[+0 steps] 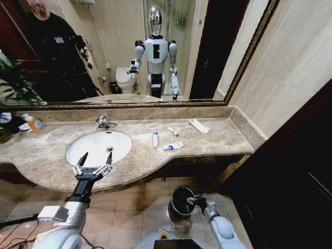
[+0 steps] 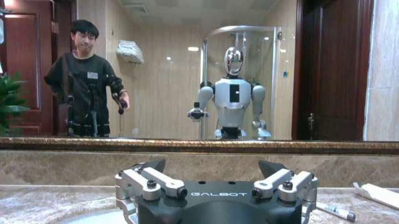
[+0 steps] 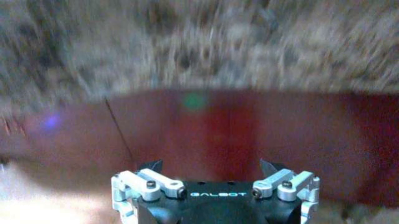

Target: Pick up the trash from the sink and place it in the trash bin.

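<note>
head view: left gripper (image 1: pixel 94 164), jaws wide, hovers at the sink (image 1: pixel 78 155) front rim; tubes (image 1: pixel 155 139) lie on the countertop (image 1: pixel 218 137) to its right, at different angles. right gripper (image 1: pixel 198 199) beside trash bin (image 1: pixel 181 203).
left wrist view: marble backsplash ahead.
right wrist view: jaws spread, empty.

On my head feed the surface (image 1: pixel 218 136) reads as beige marble, mottled with brown veining, and the sink (image 1: pixel 96 145) set in it is plain white with a chrome faucet (image 1: pixel 104 122) at its 12 o'clock. Right of the basin I see a white tube with blue marks (image 1: pixel 155 139), another white-and-blue tube (image 1: pixel 174 146) at its 4 o'clock, a small white tube (image 1: pixel 173 132) and a flat white packet (image 1: pixel 198 126). An orange-liquid bottle (image 1: pixel 34 124) sits far left beside green leaves (image 1: pixel 15 83). My left end effector (image 1: pixel 92 165) is silver with black fingertips. The trash bin (image 1: pixel 181 202) is black with a shiny rim, on tan floor tiles (image 1: pixel 140 207).
</note>
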Robot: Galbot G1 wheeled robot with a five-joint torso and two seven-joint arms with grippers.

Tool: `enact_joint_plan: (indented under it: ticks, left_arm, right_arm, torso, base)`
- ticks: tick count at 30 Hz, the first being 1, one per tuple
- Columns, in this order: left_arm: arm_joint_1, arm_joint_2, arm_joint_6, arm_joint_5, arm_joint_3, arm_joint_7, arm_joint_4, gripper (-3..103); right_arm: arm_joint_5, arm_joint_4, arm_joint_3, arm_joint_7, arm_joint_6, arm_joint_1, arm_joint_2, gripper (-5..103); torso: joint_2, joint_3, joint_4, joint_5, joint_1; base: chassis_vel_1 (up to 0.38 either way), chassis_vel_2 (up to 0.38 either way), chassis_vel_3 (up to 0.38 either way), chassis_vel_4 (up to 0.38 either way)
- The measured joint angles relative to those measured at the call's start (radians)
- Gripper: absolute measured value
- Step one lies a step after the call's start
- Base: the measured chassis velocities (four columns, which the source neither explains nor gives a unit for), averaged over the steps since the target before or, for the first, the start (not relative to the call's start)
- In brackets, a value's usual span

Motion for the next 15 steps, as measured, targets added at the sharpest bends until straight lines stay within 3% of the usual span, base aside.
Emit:
enact_joint_plan:
  ticks: [3,7,15]
  left_arm:
    - [0.000,0.000,0.000,0.000,0.000,0.000,0.000,100]
    - [0.000,0.000,0.000,0.000,0.000,0.000,0.000,100]
    - [0.000,0.000,0.000,0.000,0.000,0.000,0.000,100]
  right_arm:
    - [0.085,0.106,0.008,-0.033,0.028,-0.034,-0.028,100]
    - [0.146,0.258,0.016,-0.088,0.008,-0.063,-0.055,100]
    - [0.201,0.379,-0.017,-0.056,-0.080,0.005,-0.093,100]
  torso:
    - [0.000,0.000,0.0001,0.0002,0.000]
    - [0.000,0.000,0.0001,0.0000,0.000]
    - [0.000,0.000,0.0001,0.0000,0.000]
  base:
    - [0.000,0.000,0.000,0.000]
    - [0.000,0.000,0.000,0.000]
    - [0.000,0.000,0.000,0.000]
